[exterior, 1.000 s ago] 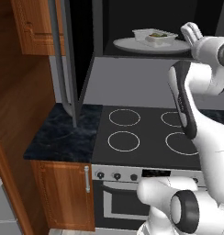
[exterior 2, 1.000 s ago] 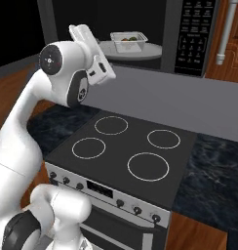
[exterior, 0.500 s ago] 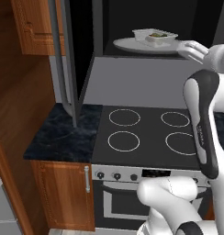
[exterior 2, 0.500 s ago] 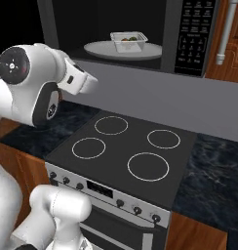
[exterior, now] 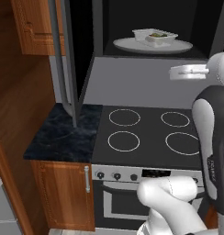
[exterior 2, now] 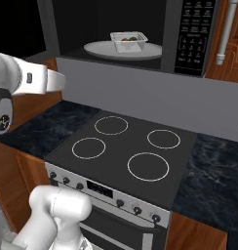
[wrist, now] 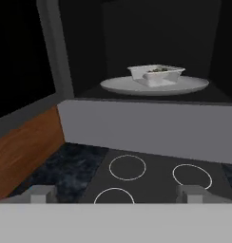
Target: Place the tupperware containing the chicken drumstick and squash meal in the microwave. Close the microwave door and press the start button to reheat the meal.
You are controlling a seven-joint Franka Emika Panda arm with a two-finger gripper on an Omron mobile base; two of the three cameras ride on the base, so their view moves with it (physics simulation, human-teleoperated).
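The tupperware (exterior: 155, 36) (exterior 2: 128, 41) (wrist: 156, 74), a pale shallow tray, rests on the round white turntable (exterior: 132, 45) inside the open microwave (exterior 2: 169, 63). Small dark green and brownish bits of squash and drumstick show inside it, too small to tell apart. The microwave door (exterior: 70, 55) (exterior 2: 23, 24) (wrist: 23, 57) stands swung out to the left. My gripper (exterior: 174, 72) (exterior 2: 61, 80) (wrist: 115, 194) hangs over the cooktop, in front of and below the microwave opening, apart from the tray. Its fingertips (wrist: 39, 193) are spread wide and hold nothing: open.
The microwave's keypad (exterior 2: 191, 34) is on the right of its front. Below lies a black cooktop (exterior: 146, 133) with several ring burners, and an oven with knobs (exterior 2: 126, 202). Dark stone counters (exterior: 58, 133) flank it; wooden cabinets (exterior: 33, 27) stand at the left.
My hand has drawn back from the turntable's edge and dropped lower, out in front of the microwave. The tupperware has stayed on the turntable.
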